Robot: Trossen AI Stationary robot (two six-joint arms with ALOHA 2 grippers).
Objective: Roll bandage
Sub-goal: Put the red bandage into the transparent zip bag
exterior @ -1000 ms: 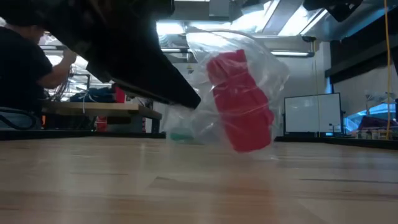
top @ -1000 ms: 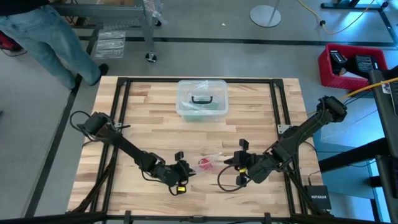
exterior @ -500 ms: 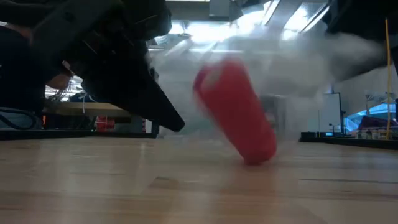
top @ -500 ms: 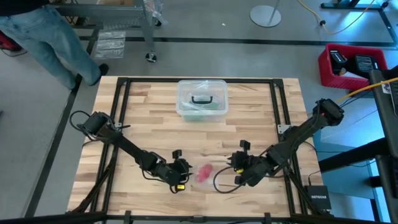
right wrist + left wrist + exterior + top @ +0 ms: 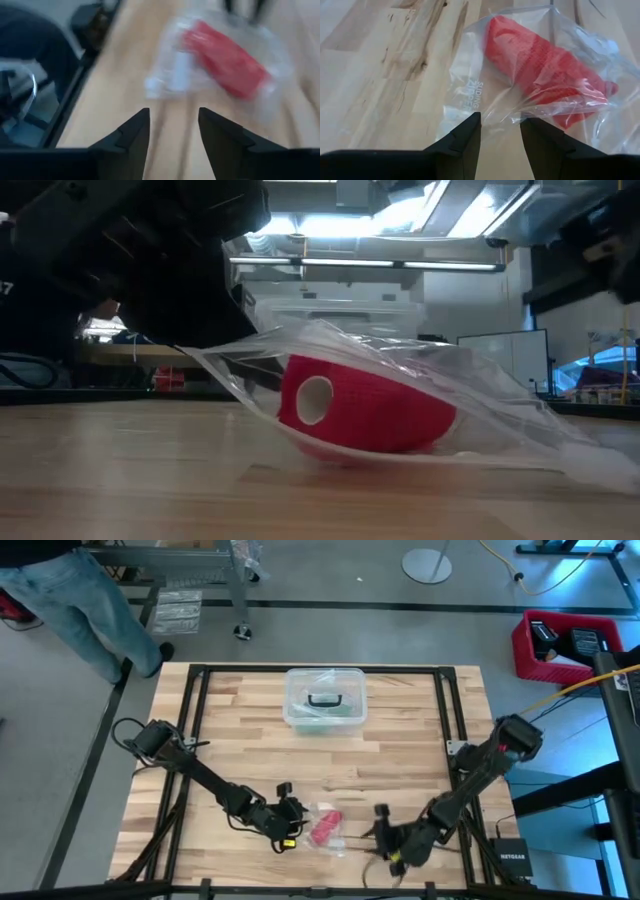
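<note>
Left gripper [image 5: 293, 819]: lower centre-left of the high view, jaws apart, empty, tips at the edge of the bag [image 5: 322, 828].
Bandage [image 5: 325, 826]: red roll lying on its side inside the clear bag, flat on the table [image 5: 240, 760], lower centre.
Right gripper [image 5: 380, 836]: lower centre-right, jaws apart, empty, near the bag but clear of it.
Box [image 5: 324, 698]: clear, black handle, upper centre.

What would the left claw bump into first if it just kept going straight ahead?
Probably the clear plastic bag, right ahead of the open left gripper, with the red bandage inside.
</note>
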